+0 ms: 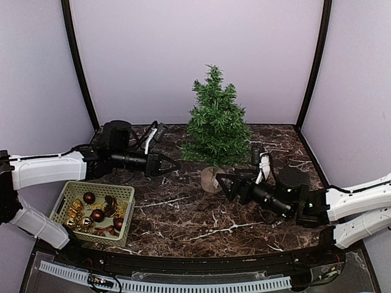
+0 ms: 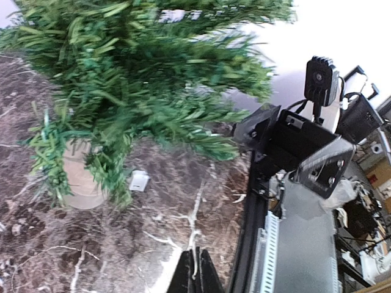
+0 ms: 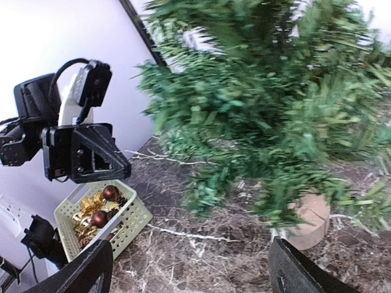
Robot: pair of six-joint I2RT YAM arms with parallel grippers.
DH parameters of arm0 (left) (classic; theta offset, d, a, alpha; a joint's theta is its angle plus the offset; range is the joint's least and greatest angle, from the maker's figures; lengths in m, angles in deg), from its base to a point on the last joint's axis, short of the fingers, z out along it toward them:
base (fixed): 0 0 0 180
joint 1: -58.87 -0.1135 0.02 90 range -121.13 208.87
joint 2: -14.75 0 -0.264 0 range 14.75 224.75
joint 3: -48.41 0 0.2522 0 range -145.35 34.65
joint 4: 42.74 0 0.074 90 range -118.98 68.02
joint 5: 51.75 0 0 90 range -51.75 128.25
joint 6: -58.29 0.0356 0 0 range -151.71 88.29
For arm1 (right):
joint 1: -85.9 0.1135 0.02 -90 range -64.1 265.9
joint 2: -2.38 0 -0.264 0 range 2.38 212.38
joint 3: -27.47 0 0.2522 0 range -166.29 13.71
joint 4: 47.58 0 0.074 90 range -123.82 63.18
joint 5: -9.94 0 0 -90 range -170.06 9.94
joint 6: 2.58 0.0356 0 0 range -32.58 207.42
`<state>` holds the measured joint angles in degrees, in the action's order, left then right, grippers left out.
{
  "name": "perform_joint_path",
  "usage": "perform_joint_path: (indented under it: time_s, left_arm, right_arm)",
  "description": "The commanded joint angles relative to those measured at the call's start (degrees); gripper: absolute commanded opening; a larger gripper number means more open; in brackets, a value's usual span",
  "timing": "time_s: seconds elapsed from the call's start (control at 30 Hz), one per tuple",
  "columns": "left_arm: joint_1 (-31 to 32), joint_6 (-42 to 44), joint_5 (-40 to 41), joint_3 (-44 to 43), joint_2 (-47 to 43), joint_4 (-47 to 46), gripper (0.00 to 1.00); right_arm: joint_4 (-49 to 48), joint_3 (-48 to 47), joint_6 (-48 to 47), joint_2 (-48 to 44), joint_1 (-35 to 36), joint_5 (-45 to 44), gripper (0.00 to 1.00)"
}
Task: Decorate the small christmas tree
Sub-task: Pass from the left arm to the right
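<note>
The small christmas tree (image 1: 215,125) stands at the back middle of the marble table on its round tan base (image 1: 211,179). It fills the top of the left wrist view (image 2: 140,79) and of the right wrist view (image 3: 269,104). No ornaments show on its branches. My left gripper (image 1: 173,165) hovers just left of the tree's lower branches, shut (image 2: 195,273), and I see nothing held in it. My right gripper (image 1: 225,185) hovers high to the right of the base, wide open (image 3: 189,274), with only bare marble between its fingers.
A pale green basket (image 1: 125,213) at the front left holds dark red balls (image 1: 89,198), gold trinkets and pine cones; it also shows in the right wrist view (image 3: 137,217). A small white tag (image 2: 139,180) lies on the marble near the tree's base (image 2: 79,180).
</note>
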<state>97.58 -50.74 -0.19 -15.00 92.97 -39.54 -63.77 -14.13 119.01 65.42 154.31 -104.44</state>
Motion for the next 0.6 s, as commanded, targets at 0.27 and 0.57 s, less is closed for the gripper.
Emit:
perform_joint_path:
  time_s: [0.27,0.57]
  left_arm:
    - [2.06,-10.27,-7.77,-1.42,-3.09,-6.32,0.00]
    - [4.10,-14.46,-3.37,-1.12,-2.91,-10.66,0.00]
  right_arm:
    - [-4.26,-12.91,-4.84,14.75,8.45,4.20,0.88]
    - [-7.54,-21.55,-7.09,28.17,8.42,4.81,0.89]
